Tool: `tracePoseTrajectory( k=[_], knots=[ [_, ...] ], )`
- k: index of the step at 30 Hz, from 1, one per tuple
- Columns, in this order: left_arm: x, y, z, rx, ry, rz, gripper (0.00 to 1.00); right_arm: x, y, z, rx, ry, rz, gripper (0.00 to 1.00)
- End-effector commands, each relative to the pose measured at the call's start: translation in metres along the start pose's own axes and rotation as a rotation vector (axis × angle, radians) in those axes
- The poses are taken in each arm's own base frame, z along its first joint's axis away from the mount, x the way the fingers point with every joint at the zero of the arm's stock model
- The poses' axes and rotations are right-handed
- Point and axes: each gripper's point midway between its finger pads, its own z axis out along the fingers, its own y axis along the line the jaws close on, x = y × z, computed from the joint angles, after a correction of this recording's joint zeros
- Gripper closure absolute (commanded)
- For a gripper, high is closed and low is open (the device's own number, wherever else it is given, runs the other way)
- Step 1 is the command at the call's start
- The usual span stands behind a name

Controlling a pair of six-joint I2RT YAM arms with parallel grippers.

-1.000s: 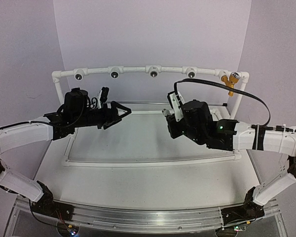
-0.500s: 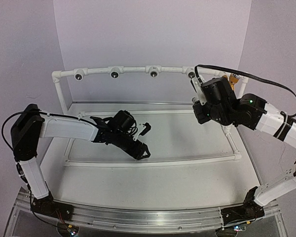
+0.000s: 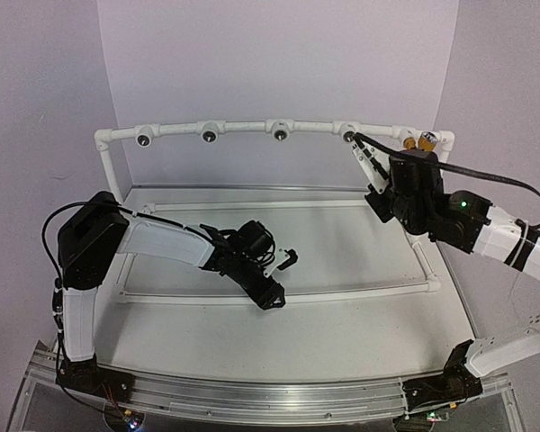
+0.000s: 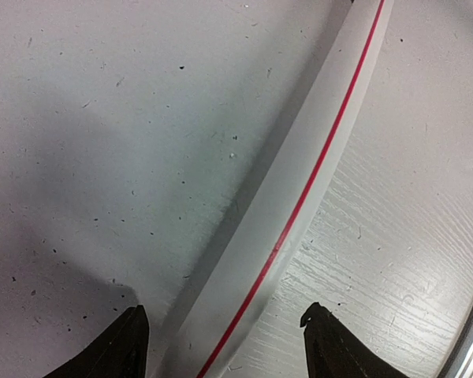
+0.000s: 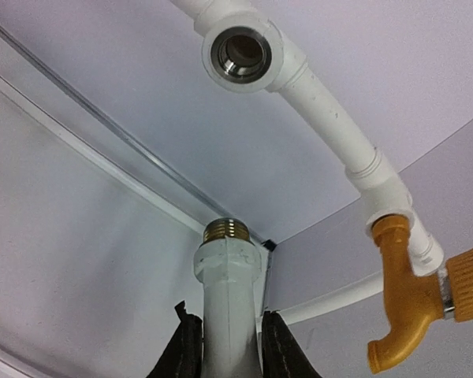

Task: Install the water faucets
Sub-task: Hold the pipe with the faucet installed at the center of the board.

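Observation:
My right gripper is shut on the white faucet, whose brass thread points up toward an empty metal-lined socket on the white pipe frame. In the top view the white faucet sits just below the rightmost socket, apart from it, with the right gripper behind it. The yellow-orange faucet hangs from the frame's right corner fitting. My left gripper is low over the table, open, its fingertips straddling a white pipe with a red line.
The raised back rail carries three more open sockets to the left. A low rectangle of white pipe lies on the white table. Purple walls close in behind and at both sides. The right arm's black cable arches over its wrist.
The left arm swung from the back left down to the front pipe at centre, jaws narrowing somewhat. The right arm carried the white faucet up and right toward the rightmost socket.

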Motion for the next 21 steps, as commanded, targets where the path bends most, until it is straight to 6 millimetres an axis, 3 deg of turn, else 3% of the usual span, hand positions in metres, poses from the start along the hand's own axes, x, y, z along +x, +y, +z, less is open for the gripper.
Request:
tracePoseTrajectory(
  k=[1,8,17,21],
  knots=[
    [-0.009,0.004,0.003,-0.013,-0.010,0.026,0.30,-0.062,-0.044,-0.016,0.316,-0.183,-0.148,1.00],
    [-0.004,0.006,0.012,-0.031,0.013,0.073,0.41,-0.078,-0.030,0.002,0.435,-0.175,-0.355,1.00],
    [0.018,0.019,0.028,-0.078,0.074,0.137,0.67,-0.075,-0.034,0.013,0.469,-0.139,-0.406,1.00],
    [0.024,0.023,0.032,-0.089,0.091,0.143,0.84,-0.071,-0.029,0.022,0.440,-0.110,-0.422,1.00]
  ],
)
